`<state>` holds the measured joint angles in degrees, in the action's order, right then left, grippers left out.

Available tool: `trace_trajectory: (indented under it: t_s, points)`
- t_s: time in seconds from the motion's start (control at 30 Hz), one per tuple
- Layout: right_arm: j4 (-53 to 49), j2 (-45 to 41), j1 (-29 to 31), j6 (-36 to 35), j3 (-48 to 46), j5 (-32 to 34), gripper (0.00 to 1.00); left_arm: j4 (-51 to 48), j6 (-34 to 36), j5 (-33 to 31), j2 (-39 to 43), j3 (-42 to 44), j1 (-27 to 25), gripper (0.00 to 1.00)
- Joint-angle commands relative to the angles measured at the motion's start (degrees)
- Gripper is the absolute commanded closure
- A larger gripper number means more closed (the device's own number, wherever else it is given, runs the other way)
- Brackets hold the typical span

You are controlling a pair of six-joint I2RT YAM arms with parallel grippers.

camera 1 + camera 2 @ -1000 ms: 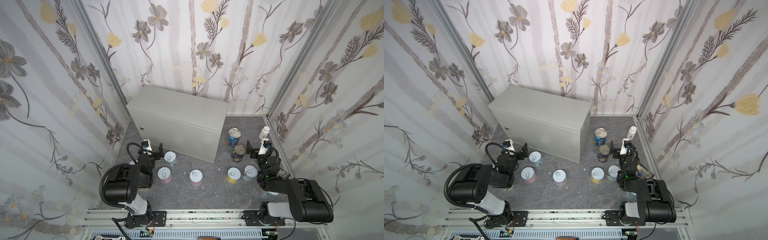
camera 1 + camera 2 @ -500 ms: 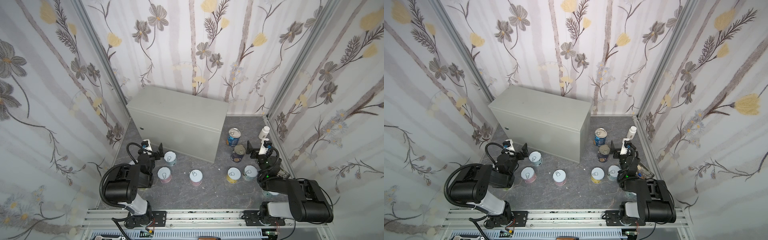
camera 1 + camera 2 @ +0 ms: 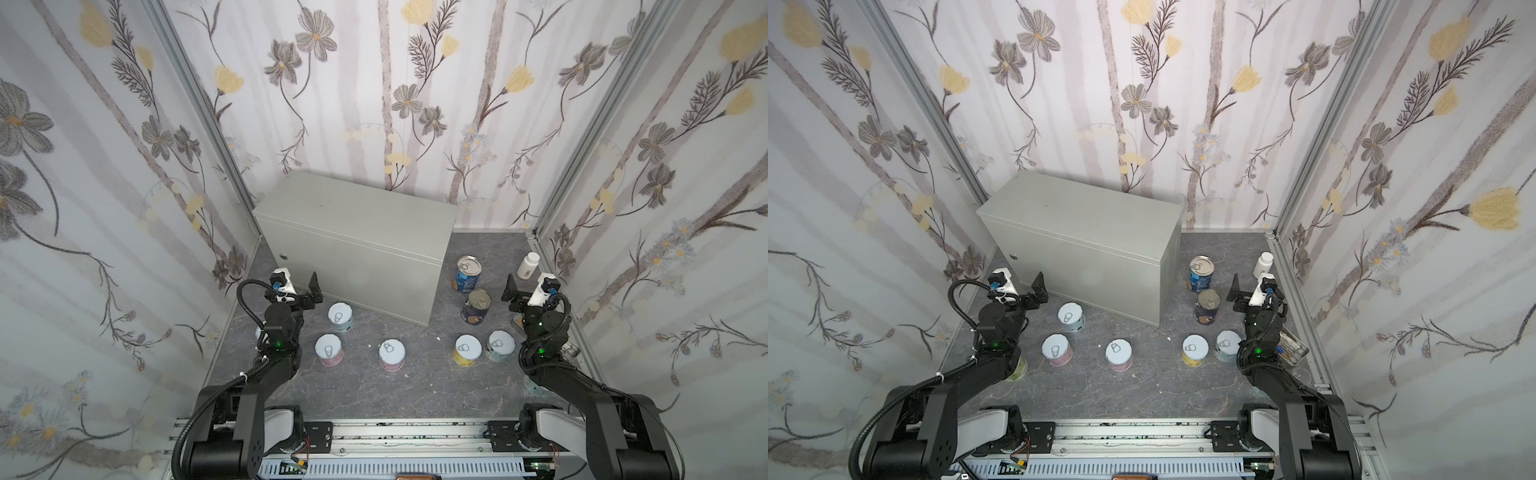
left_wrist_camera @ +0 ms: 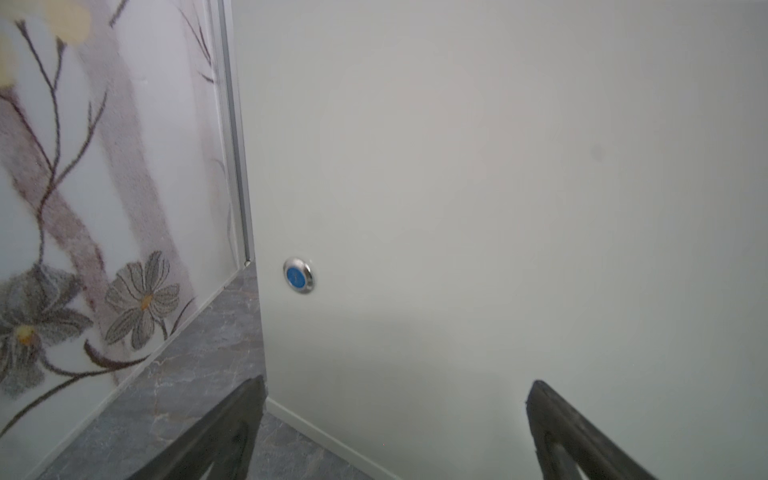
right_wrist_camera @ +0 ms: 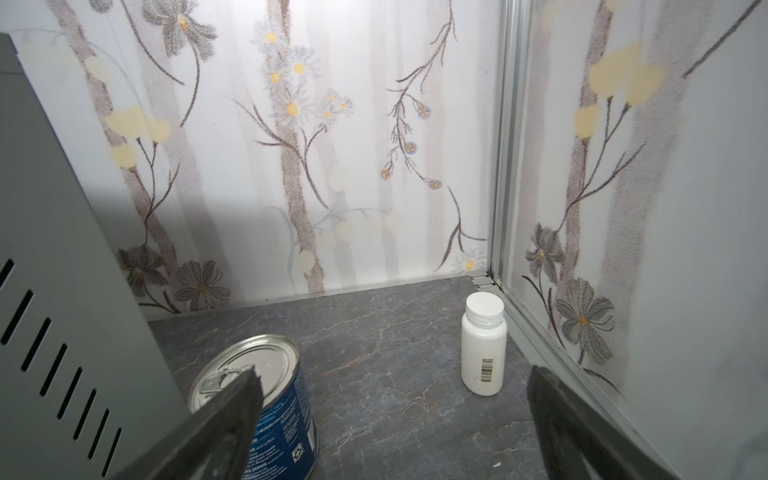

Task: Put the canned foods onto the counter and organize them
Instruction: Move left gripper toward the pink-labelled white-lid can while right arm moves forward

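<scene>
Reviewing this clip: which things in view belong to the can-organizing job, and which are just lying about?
Belongs to the job:
- grey counter
- short pastel cans, five in plain view on the floor
- tall blue can
- dark navy can

Just lying about:
- white pill bottle
- flat tin, partly hidden

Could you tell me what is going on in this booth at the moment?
Two robot arms are to move cans onto the grey counter, but its top is bare. The short cans and the two taller cans stand on the floor. The left gripper faces the counter's front and the right gripper the back wall; both jaws are open and hold nothing.
</scene>
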<state>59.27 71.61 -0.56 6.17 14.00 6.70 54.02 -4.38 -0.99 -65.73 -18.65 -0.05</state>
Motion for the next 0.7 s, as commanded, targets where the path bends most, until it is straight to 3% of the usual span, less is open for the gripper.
trace_trajectory:
  t_s: [0.0,0.17,0.4,0.67]
  points:
    - [-12.98,-5.22,0.05,5.21,2.12,4.86,0.0,-12.66,-2.41,2.42,4.22,-3.55,-0.05,0.0]
    - [-27.41,-13.74,0.12,9.39,6.67,2.5,0.0,-25.82,-6.47,3.42,11.04,-10.55,-3.06,0.0]
    - [-43.89,-25.77,1.81,13.91,11.28,-2.03,0.0,-40.99,-3.2,-3.66,19.81,-15.66,-15.61,0.0]
    - [-63.75,-30.16,11.0,12.28,18.88,-3.7,0.0,-49.07,-6.19,-10.03,27.79,-13.98,-30.01,0.0]
